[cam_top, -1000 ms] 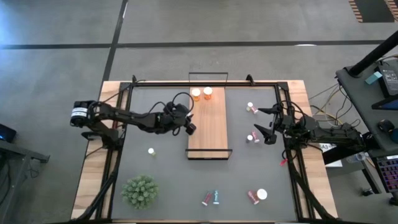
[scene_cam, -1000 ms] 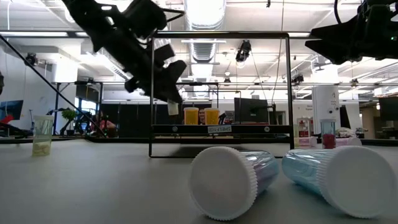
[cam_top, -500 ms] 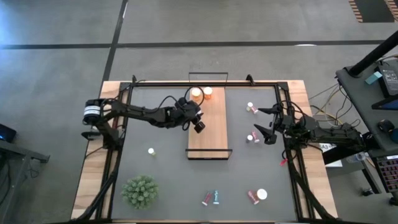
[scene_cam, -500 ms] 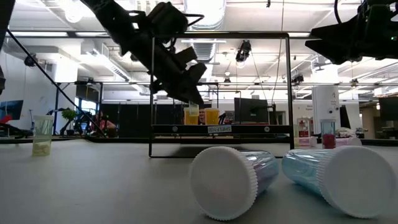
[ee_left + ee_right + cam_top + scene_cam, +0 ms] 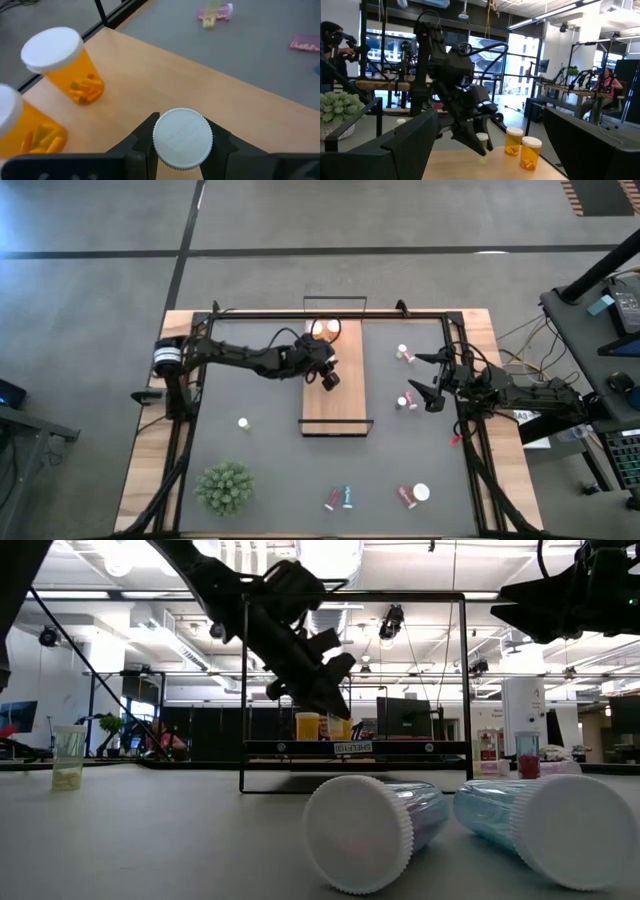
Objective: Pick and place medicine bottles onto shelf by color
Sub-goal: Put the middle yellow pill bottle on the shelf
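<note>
High view: the left end effector (image 5: 329,376) hangs over the far half of the shelf (image 5: 345,405), just near of two orange bottles (image 5: 322,329) standing at the shelf's far end. The right end effector (image 5: 432,388) waits with its fingers spread wide near the counter's right edge, close to a pink bottle (image 5: 407,402) lying there. More bottles lie scattered toward the counter's near edge.

Low view: the left end effector (image 5: 325,700) is tilted down toward the shelf board, with the orange bottles (image 5: 308,725) beyond it.

Left wrist view: the left end effector is clamped on a white-capped bottle (image 5: 182,137), whose cap fills the gap between the fingers. Both orange bottles (image 5: 62,65) hold loose capsules and tablets, and their lids are on. The held bottle's body colour is hidden by its cap.

Right wrist view: the bottle (image 5: 481,140) in the left end effector looks pale, not orange.

To place it well, the arm should probably lower it upright onto bare wood apart from the orange pair, then let go only once the base sits flat.
</note>
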You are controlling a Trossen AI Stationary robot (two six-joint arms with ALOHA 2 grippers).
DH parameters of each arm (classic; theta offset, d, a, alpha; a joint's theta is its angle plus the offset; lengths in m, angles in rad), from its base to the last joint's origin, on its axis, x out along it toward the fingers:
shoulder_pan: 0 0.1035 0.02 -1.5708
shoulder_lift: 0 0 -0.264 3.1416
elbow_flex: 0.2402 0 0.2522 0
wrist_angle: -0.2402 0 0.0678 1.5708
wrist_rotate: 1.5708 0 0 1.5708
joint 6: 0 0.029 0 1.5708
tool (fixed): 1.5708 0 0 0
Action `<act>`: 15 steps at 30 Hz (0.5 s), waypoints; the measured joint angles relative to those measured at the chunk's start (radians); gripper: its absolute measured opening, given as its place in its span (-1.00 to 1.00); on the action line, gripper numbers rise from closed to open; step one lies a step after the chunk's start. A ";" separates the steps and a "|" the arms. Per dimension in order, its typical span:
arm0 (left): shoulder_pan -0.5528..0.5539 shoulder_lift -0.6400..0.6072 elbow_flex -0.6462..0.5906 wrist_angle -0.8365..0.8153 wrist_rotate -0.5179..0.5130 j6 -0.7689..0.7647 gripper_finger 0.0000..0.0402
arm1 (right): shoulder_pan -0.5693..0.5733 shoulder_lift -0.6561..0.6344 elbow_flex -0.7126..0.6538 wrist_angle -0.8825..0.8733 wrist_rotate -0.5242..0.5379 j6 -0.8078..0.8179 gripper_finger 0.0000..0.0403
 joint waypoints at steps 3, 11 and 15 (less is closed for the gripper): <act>0.010 0.017 0.016 0.002 0.008 0.007 -0.58 | 0.000 0.000 0.000 0.000 0.000 0.000 0.74; 0.047 0.026 0.023 0.002 0.024 0.008 -0.58 | 0.000 0.000 0.000 0.000 0.000 0.000 0.74; 0.069 0.026 0.023 0.014 0.069 0.009 -0.58 | 0.000 0.000 0.000 -0.001 0.000 0.000 0.74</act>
